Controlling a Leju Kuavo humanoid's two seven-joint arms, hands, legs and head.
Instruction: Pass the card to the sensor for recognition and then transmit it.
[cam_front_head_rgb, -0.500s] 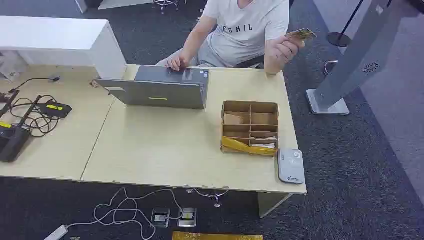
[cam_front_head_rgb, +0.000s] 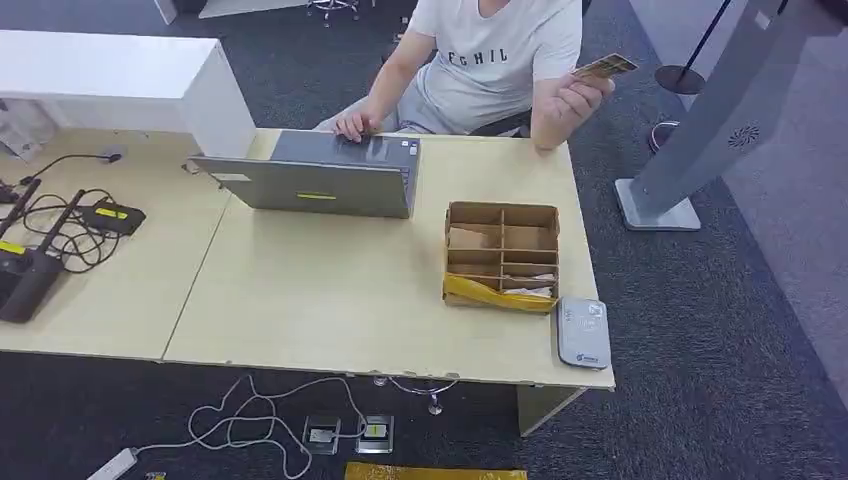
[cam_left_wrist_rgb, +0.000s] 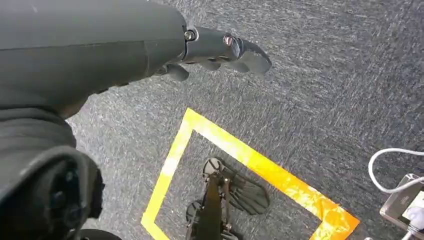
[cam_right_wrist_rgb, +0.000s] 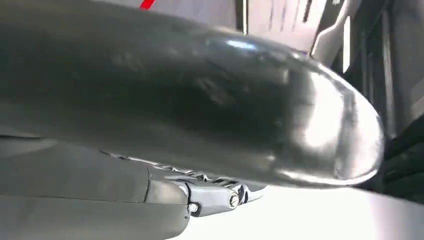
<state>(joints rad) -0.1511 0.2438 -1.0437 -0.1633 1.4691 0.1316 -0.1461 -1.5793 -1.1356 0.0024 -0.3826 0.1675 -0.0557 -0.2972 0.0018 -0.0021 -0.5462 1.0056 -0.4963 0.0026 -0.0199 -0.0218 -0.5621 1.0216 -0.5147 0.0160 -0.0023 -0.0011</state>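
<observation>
While a person's hand (cam_front_head_rgb: 566, 98) holds one card (cam_front_head_rgb: 604, 67) and one sensor (cam_front_head_rgb: 583, 332) lies on the table (cam_front_head_rgb: 320, 300), the left hand (cam_left_wrist_rgb: 220, 50) hangs empty, fingers apart.

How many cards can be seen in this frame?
1. A card is held up in a person's hand beyond the table's far right corner. More may lie hidden in the cardboard divider box; its contents are unclear.

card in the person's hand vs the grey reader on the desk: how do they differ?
The thin gold-brown card is held up in the air, tilted, pinched by the seated person's hand; the thicker light grey rounded card reader lies flat on the pale wooden desk. The card is at the desk's far side, the reader at the near right corner. Both are flat and rectangular.
</observation>
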